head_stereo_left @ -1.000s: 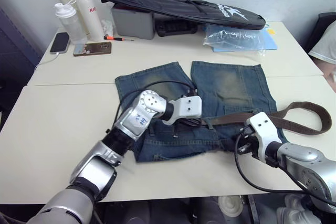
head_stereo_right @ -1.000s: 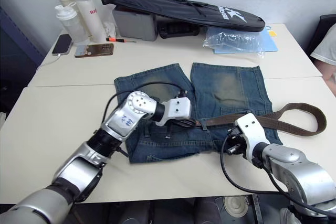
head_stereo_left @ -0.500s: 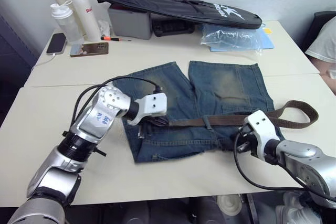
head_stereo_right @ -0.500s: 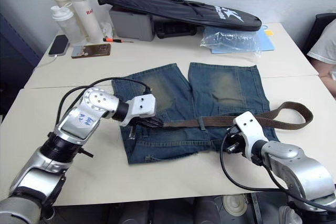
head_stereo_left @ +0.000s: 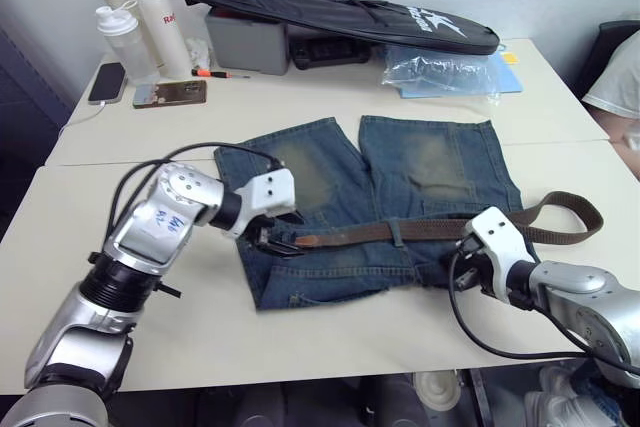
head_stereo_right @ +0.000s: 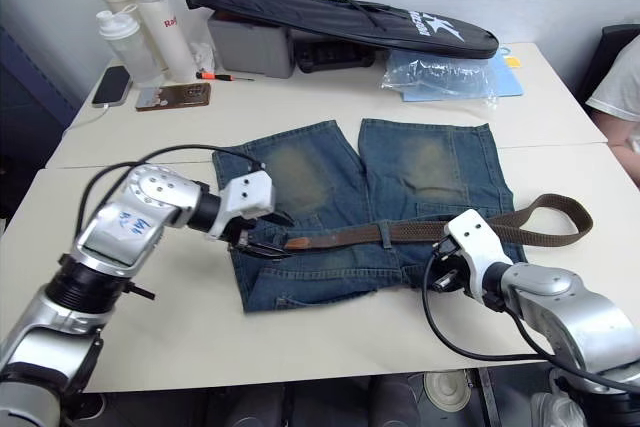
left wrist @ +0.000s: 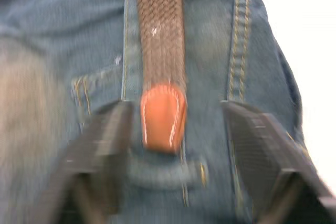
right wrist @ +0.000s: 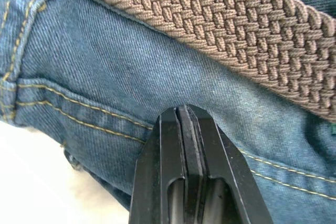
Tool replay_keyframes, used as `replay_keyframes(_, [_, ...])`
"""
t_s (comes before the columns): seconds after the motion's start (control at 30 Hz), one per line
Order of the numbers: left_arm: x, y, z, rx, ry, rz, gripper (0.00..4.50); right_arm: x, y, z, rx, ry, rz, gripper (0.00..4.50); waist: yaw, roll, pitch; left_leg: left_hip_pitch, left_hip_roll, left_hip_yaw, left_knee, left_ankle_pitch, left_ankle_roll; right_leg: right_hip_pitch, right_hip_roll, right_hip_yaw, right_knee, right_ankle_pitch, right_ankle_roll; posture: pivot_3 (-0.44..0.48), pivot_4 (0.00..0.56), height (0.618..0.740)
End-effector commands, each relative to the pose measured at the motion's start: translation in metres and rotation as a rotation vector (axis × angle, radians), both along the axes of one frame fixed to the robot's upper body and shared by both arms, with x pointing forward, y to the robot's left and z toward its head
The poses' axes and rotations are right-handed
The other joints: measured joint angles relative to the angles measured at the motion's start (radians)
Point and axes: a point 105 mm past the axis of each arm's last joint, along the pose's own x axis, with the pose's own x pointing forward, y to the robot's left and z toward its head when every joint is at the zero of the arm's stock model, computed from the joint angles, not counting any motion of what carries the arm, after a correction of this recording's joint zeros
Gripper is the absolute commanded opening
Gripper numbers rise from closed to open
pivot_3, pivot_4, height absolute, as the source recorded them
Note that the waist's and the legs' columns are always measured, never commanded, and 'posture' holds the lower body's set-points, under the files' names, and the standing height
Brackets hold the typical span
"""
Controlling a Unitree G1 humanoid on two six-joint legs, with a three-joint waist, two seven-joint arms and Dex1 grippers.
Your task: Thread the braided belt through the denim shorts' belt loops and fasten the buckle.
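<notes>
Lying flat across the denim shorts (head_stereo_left: 400, 187), the braided belt (head_stereo_left: 420, 230) runs along the waist and goes under one belt loop (head_stereo_left: 397, 232) in the middle. Its tan tip (left wrist: 163, 117) sits between the two wide-open fingers of the left gripper (left wrist: 176, 145), not touching them. The far end curls off the shorts onto the bench (head_stereo_left: 120, 277). The right gripper (right wrist: 184, 145) is pressed tight together, holding nothing, resting on the shorts just beside the belt.
</notes>
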Motion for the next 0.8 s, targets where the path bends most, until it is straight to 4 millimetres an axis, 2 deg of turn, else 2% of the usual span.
replay_keyframes(0.03, [-0.004,0.000,0.038,-0.089,-0.042,-0.033,4.48,0.002,-0.010,0.009,-0.053,-0.031,0.014,0.00,0.003,0.000,0.000,0.000,0.000,0.000,0.000,0.000,0.000,0.000,0.000,0.000,0.000,0.000,0.000,0.000,0.150,0.740])
replay_keyframes(0.17, [-0.003,-0.002,0.049,-0.139,-0.050,-0.025,4.48,0.008,-0.031,0.008,-0.142,-0.047,-0.015,0.00,0.000,0.000,0.000,-0.001,0.000,0.000,0.001,0.000,0.000,0.000,0.000,0.000,-0.001,0.000,0.000,0.000,0.150,0.740])
replay_keyframes(0.3, [-0.004,-0.008,0.045,-0.152,-0.050,-0.015,4.48,0.018,-0.050,0.011,-0.221,-0.071,-0.029,0.00,-0.001,0.000,0.000,-0.001,0.000,0.000,0.000,0.000,0.000,0.000,0.000,0.000,-0.001,0.000,0.001,0.000,0.150,0.740])
replay_keyframes(0.43, [-0.009,-0.011,0.039,-0.162,-0.031,-0.021,4.48,0.020,-0.048,0.017,-0.163,-0.077,-0.016,0.00,-0.001,0.000,0.000,-0.001,0.000,0.000,0.000,0.000,0.000,0.000,0.000,0.000,-0.001,0.001,0.002,0.000,0.150,0.740])
replay_keyframes(0.53, [-0.008,-0.010,0.039,-0.173,-0.030,-0.008,4.48,0.013,-0.033,0.040,-0.079,-0.105,0.069,0.00,-0.001,0.000,0.000,0.000,0.000,0.000,0.000,0.000,0.000,0.000,0.000,0.000,-0.001,0.001,0.002,0.000,0.150,0.740])
replay_keyframes(0.6, [-0.009,-0.009,0.039,-0.179,-0.025,-0.002,4.50,0.005,-0.021,0.053,-0.039,-0.111,0.157,0.67,-0.001,0.001,0.001,0.000,0.000,0.000,0.000,0.000,-0.001,0.000,0.000,0.000,-0.001,0.001,0.002,0.000,0.150,0.740])
replay_keyframes(0.63, [-0.009,-0.009,0.038,-0.181,-0.023,0.000,4.50,0.002,-0.018,0.056,-0.033,-0.110,0.184,0.85,-0.001,0.001,0.001,0.000,0.000,0.000,0.000,0.000,-0.001,0.000,0.000,0.000,-0.001,0.001,0.002,0.000,0.150,0.740])
replay_keyframes(0.7, [-0.008,-0.009,0.037,-0.182,-0.020,0.002,4.50,-0.002,-0.009,0.058,-0.074,-0.113,0.252,1.81,-0.001,0.002,0.001,-0.001,0.000,0.000,0.000,0.000,-0.001,0.000,0.000,0.000,-0.001,0.001,0.003,0.000,0.150,0.740])
replay_keyframes(0.73, [-0.008,-0.010,0.036,-0.182,-0.019,0.002,4.50,-0.003,-0.005,0.056,-0.094,-0.104,0.278,1.96,-0.001,0.002,0.001,0.000,0.000,0.000,0.000,0.000,-0.001,0.000,0.000,0.000,-0.001,0.001,0.003,0.000,0.150,0.740])
replay_keyframes(0.8, [-0.008,-0.011,0.035,-0.183,-0.018,0.001,4.50,-0.007,0.001,0.049,-0.112,-0.080,0.316,1.96,-0.001,0.002,0.001,0.000,0.000,0.000,0.000,0.000,-0.001,0.000,0.000,0.000,-0.001,0.001,0.003,0.000,0.150,0.740])
